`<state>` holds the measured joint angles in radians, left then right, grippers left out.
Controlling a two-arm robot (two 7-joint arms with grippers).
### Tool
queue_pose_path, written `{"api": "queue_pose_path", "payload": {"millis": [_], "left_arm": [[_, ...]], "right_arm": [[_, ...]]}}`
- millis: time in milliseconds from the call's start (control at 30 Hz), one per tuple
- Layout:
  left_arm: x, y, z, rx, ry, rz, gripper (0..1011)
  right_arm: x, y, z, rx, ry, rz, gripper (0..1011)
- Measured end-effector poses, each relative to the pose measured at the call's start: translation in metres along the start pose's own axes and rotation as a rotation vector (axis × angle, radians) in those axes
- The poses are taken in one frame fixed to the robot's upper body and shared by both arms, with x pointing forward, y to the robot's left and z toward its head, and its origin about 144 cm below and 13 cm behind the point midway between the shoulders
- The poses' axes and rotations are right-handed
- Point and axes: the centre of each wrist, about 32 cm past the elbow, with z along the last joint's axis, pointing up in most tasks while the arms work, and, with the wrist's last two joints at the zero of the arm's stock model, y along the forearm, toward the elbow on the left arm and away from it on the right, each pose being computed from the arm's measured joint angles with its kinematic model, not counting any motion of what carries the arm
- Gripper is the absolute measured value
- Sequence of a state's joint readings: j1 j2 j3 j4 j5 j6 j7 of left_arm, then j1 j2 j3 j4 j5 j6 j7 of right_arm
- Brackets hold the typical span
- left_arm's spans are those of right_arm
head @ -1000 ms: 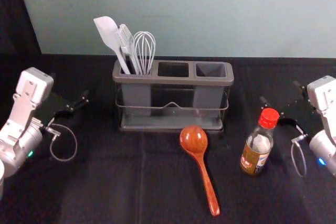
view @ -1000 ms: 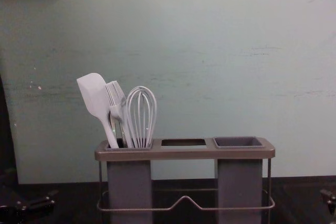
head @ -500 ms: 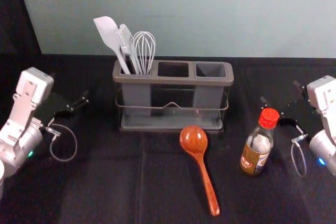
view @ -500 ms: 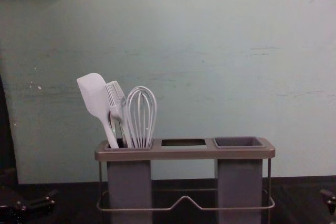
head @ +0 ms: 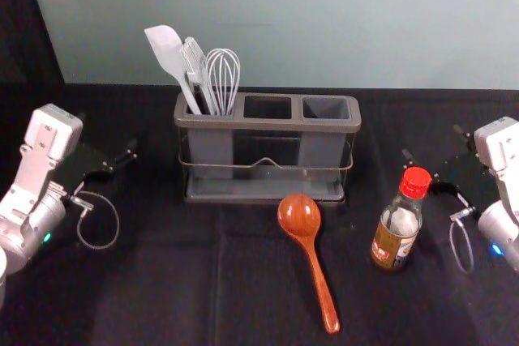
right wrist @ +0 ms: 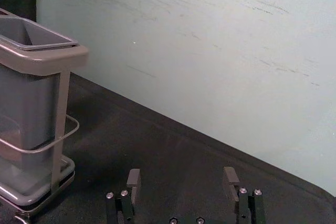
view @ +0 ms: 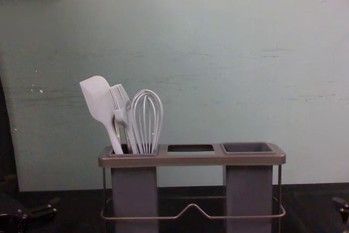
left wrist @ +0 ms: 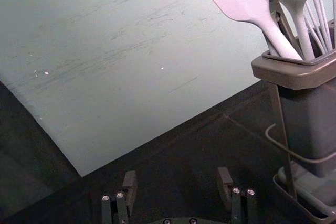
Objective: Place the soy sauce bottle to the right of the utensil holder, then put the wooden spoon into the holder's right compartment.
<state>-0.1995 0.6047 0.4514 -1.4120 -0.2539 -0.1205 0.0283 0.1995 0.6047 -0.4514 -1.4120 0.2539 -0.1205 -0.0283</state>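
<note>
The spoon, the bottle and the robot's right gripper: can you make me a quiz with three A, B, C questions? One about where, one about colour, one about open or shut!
1. Where is the spoon?
A) Inside the holder
B) In front of the holder
C) Behind the holder

2. What colour is the cap on the bottle?
A) Red
B) Blue
C) Green

3. How is the right gripper?
A) Shut on the bottle
B) Shut on the spoon
C) Open, holding nothing

Right letters:
1: B, the head view shows it lying on the near side of the holder.
2: A, the head view shows a bright red cap.
3: C, the right wrist view shows its fingers wide apart with nothing between them.
</note>
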Motion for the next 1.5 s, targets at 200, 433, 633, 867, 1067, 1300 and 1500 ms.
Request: {"api": "queue_pose_path", "payload": {"millis": [200,433,633,867,1067,1300,1500], "left_arm": [[0.0,0.0,0.0,0.0,0.0,0.0,1005],[0.0,0.0,0.0,0.0,0.0,0.0,1005],[0.0,0.0,0.0,0.0,0.0,0.0,1005],[0.0,0.0,0.0,0.0,0.0,0.0,1005],[0.0,0.0,0.0,0.0,0.0,0.0,1005],[0.0,0.0,0.0,0.0,0.0,0.0,1005],[0.0,0.0,0.0,0.0,0.0,0.0,1005]], "right_arm": [[0.0,0.0,0.0,0.0,0.0,0.0,1003],[0.0,0.0,0.0,0.0,0.0,0.0,1002],[0.0,0.0,0.0,0.0,0.0,0.0,1003],[0.0,0.0,0.0,0.0,0.0,0.0,1003],[0.0,0.0,0.0,0.0,0.0,0.0,1002],[0.0,0.0,0.0,0.0,0.0,0.0,1002],[0.0,0.0,0.0,0.0,0.0,0.0,1002]]}}
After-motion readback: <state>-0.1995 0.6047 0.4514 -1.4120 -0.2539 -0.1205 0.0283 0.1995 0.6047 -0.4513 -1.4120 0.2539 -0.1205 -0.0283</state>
